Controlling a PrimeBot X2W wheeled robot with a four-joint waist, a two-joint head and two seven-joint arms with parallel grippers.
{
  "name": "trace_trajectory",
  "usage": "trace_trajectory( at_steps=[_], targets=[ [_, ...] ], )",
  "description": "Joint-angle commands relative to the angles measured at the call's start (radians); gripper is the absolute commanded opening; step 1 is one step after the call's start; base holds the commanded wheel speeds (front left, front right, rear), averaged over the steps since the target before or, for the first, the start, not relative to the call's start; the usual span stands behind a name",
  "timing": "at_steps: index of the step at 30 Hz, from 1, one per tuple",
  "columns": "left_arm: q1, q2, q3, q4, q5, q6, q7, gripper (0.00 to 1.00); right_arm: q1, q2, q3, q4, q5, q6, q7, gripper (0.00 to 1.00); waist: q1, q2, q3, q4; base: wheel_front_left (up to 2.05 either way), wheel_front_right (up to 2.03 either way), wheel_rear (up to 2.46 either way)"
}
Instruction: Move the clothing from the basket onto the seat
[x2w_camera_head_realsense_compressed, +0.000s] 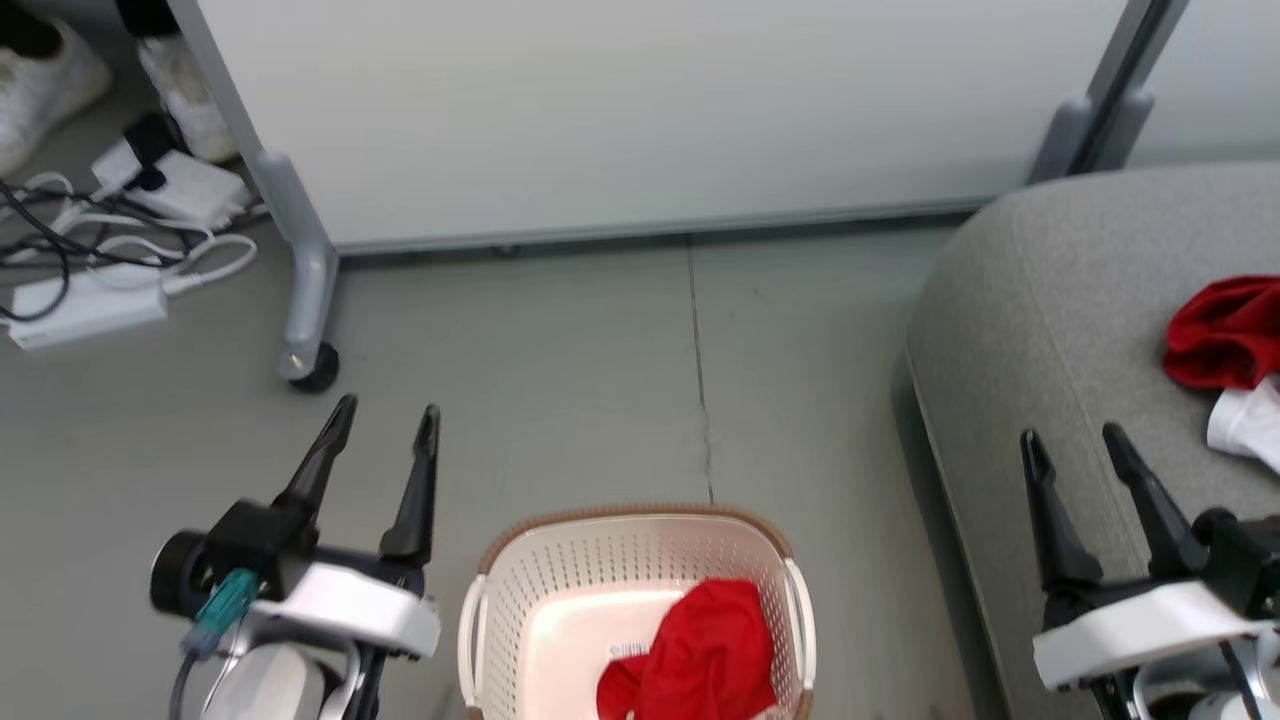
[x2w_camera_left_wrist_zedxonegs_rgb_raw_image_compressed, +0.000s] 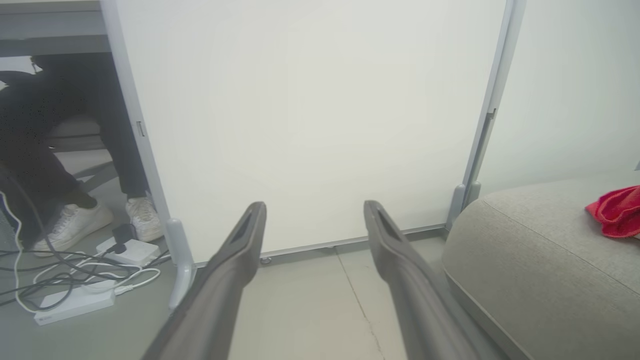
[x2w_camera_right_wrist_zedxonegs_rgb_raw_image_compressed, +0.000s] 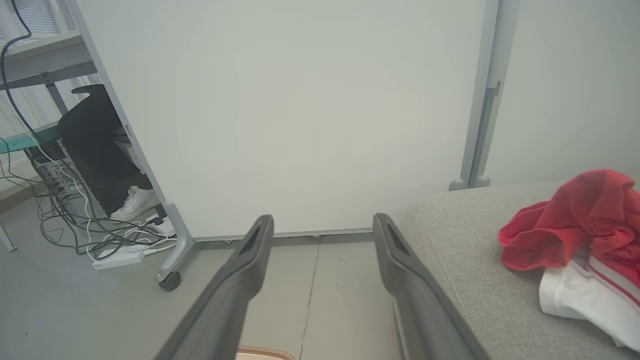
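Note:
The cream perforated basket (x2w_camera_head_realsense_compressed: 510, 590) with a brown rim stands on the floor at the bottom centre, and a crumpled red garment (x2w_camera_head_realsense_compressed: 705, 650) lies in its right half. On the grey seat (x2w_camera_head_realsense_compressed: 1040, 300) at the right lies another piece of red and white clothing (x2w_camera_head_realsense_compressed: 1225, 335), also in the right wrist view (x2w_camera_right_wrist_zedxonegs_rgb_raw_image_compressed: 575, 225) and the left wrist view (x2w_camera_left_wrist_zedxonegs_rgb_raw_image_compressed: 617, 210). My left gripper (x2w_camera_head_realsense_compressed: 385, 415) hovers open and empty over the floor left of the basket. My right gripper (x2w_camera_head_realsense_compressed: 1070, 440) stands open and empty above the seat's front left part.
A pale grey wheeled partition panel (x2w_camera_head_realsense_compressed: 640, 110) closes off the back, its castor (x2w_camera_head_realsense_compressed: 310, 375) on the floor at the left. White power strips and tangled cables (x2w_camera_head_realsense_compressed: 110, 250) lie at far left. A person's white shoes (x2w_camera_left_wrist_zedxonegs_rgb_raw_image_compressed: 75, 225) rest behind the panel.

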Motion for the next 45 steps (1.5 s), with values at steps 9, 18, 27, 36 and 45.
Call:
trace_trajectory(
  at_steps=[9,18,27,36,45],
  targets=[
    [-0.194,-0.047,-0.118,0.195,0.057,-0.096,-0.001,1.00,-0.127,-0.006,0.032,-0.049,-0.007,0.002,-0.026,1.00,0.0000,0.0000,0.270,-0.110,0.00,0.00,0.00],
    [-0.366,-0.066,-0.223,0.399,0.105,-0.150,-0.002,1.00,-0.198,-0.005,0.059,-0.093,0.018,0.002,-0.088,1.00,0.0000,0.0000,0.508,-0.196,0.00,0.00,0.00],
    [-0.497,-0.059,-0.286,0.611,0.104,-0.164,0.009,1.00,-0.245,-0.005,0.120,-0.109,0.053,0.002,-0.157,1.00,0.0000,0.0000,0.686,-0.284,0.00,0.00,0.00],
    [-0.601,-0.010,-0.408,0.770,0.031,-0.165,0.074,1.00,-0.287,-0.004,0.180,-0.073,0.086,0.002,-0.210,1.00,0.0000,0.0000,0.821,-0.371,0.00,0.00,0.00],
    [-0.664,0.080,-0.571,0.823,-0.110,-0.165,0.176,1.00,-0.316,-0.004,0.221,-0.053,0.121,0.002,-0.226,1.00,0.0000,0.0000,0.880,-0.424,0.00,0.00,0.00]
  ],
)
